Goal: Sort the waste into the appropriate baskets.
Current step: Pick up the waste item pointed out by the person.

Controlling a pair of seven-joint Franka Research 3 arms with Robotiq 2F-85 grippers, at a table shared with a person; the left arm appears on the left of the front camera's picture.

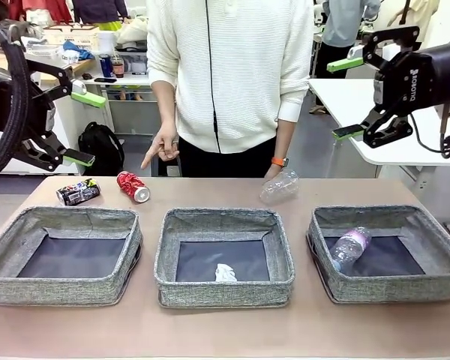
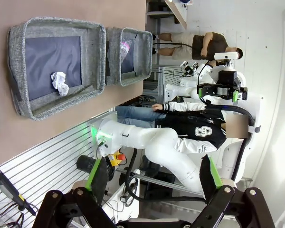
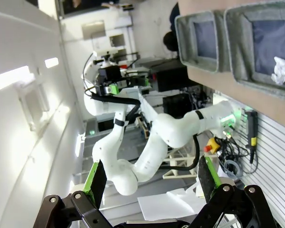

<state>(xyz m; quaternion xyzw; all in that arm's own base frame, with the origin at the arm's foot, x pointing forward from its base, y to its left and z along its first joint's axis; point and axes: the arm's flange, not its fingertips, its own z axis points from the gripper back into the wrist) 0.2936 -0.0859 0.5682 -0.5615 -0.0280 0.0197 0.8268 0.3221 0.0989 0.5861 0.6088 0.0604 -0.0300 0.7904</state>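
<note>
3 baskets [image 1: 60, 291] [image 1: 223, 294] [image 1: 390, 289], 5 waste items [image 1: 78, 193] [image 1: 133, 187] [image 1: 279, 185] [image 1: 350, 246] [image 1: 225, 273].

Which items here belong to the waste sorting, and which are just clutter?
Part of the job: left basket, middle basket, right basket; paper ball in the middle one; pink-label bottle in the right one; crushed bottle at the person's hand; red can and dark can on the table.

Just lying about: black backpack beyond the table; drink bottles in the background.
</note>
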